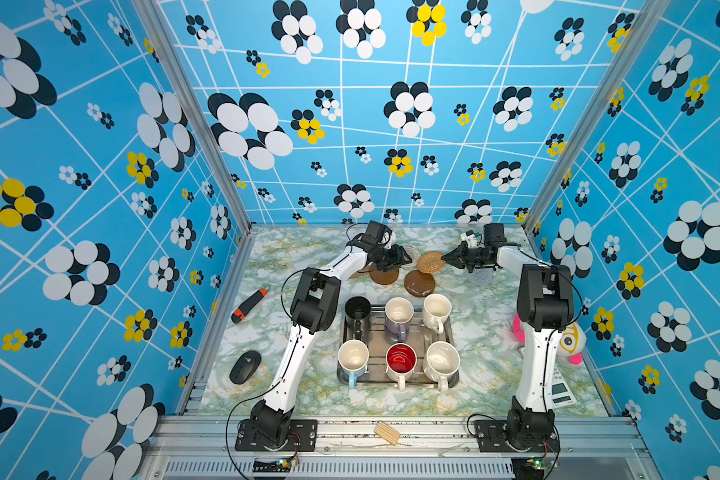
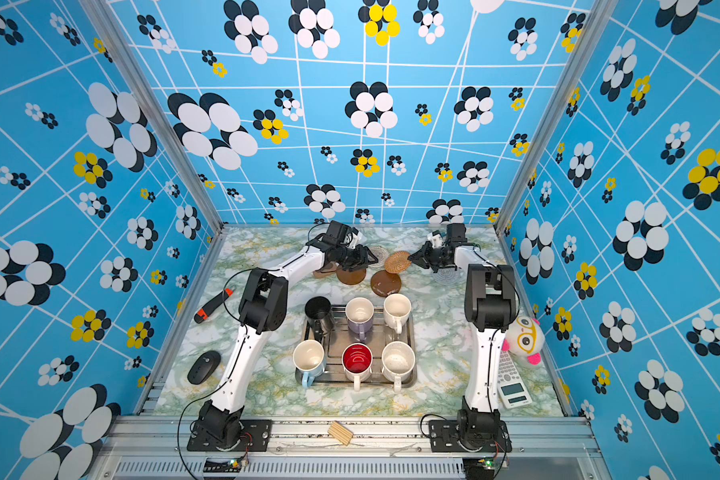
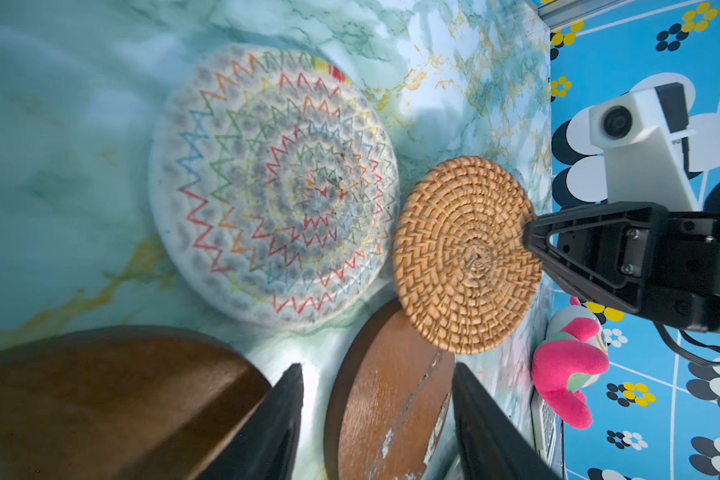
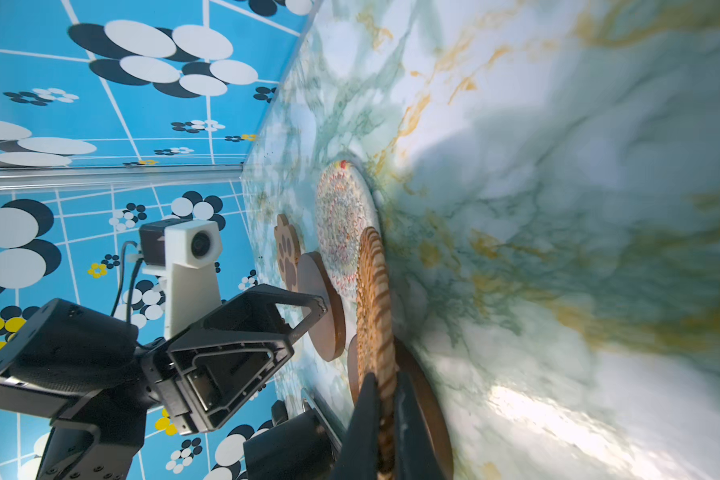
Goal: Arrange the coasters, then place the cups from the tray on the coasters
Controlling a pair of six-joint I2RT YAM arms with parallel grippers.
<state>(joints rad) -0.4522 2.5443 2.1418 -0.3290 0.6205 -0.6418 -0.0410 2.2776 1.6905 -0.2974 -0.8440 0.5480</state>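
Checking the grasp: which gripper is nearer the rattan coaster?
Right. The right gripper clamps the rattan coaster by its edge; the left gripper is open, apart, opposite.

You see a tan woven rattan coaster (image 3: 466,253), a whitish coaster (image 3: 273,187) ringed with rainbow zigzags, a brown paw coaster (image 4: 287,253), a white-scuffed dark-brown disc (image 3: 391,399), a green-and-gold marbled table (image 1: 487,332), and blue walls (image 1: 80,145) with black, white and yellow flowers.

Bright, even light greets you in both top views; blue flowered walls (image 1: 80,249) bow at edges. Wrist views: green-veined marble tabletop (image 4: 558,249) smeared, glare-patched; woven tan rattan disc (image 3: 466,253) sharp.
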